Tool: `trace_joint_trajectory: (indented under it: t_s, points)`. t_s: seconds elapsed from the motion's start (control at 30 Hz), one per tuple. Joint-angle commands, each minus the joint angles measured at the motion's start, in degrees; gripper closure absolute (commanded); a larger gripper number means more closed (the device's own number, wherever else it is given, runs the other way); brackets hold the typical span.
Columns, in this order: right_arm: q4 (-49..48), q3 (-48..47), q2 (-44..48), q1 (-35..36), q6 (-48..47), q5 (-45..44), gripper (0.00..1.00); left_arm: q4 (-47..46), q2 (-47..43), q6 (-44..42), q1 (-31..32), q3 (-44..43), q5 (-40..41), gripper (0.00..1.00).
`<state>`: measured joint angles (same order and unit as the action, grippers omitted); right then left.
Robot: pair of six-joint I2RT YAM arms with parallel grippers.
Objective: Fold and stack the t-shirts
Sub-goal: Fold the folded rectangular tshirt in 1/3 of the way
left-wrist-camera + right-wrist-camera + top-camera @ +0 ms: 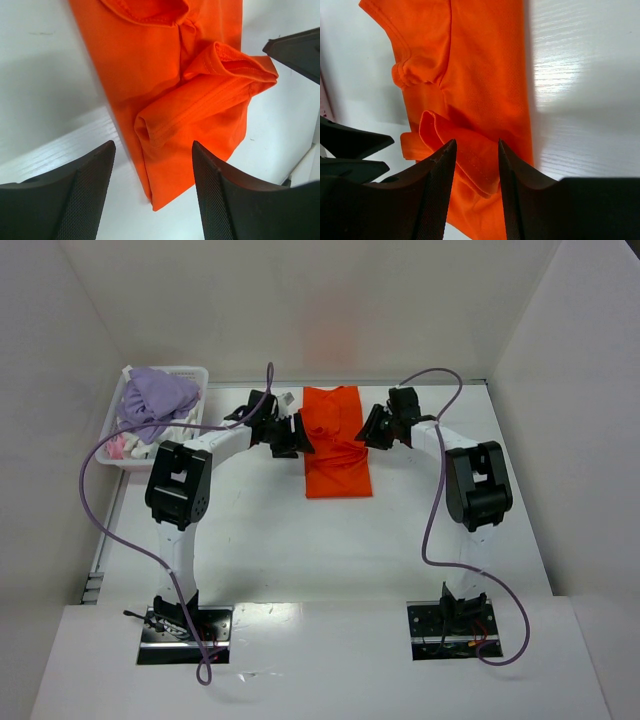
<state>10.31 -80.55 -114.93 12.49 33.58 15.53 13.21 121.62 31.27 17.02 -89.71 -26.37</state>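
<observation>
A white plastic lattice basket (195, 380) stands at the far left corner of the white desk (300, 550), close against the left one of the white panels (400, 300) enclosing the desk on three sides.

In the left wrist view the orange t-shirt (170, 75) runs off the top edge, and in the right wrist view off both top and bottom. From above, the left fingers (303, 439) cover part of its left edge. The purple cloth (158, 398) hides what lies under it in the basket (190, 371), and the pink bit (117, 447) beside it is perhaps another garment, too small to tell.
</observation>
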Motion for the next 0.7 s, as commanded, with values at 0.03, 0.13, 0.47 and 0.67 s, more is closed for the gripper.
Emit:
trace_joint_trajectory:
  t_s: [0.03,0.13,0.47,0.67]
  points:
    - [-2.66,-0.22,-0.73,0.08,0.43,1.61,0.55,-3.28,-2.27,-0.34,-0.14,0.85,-3.34,0.29]
    - [-2.66,-0.74,-1.87,0.08,0.43,1.61,0.56,-4.94,-1.22,0.45,-0.14,0.85,-5.08,0.29]
    - [-2.66,-4.78,-6.43,1.39,-0.10,3.37,0.72,-5.83,1.07,1.69,-0.14,0.24,-6.32,0.33]
    - [-2.66,-6.54,-7.58,2.44,-0.10,4.51,0.85,-7.14,0.02,1.08,-0.14,2.26,-5.80,0.33]
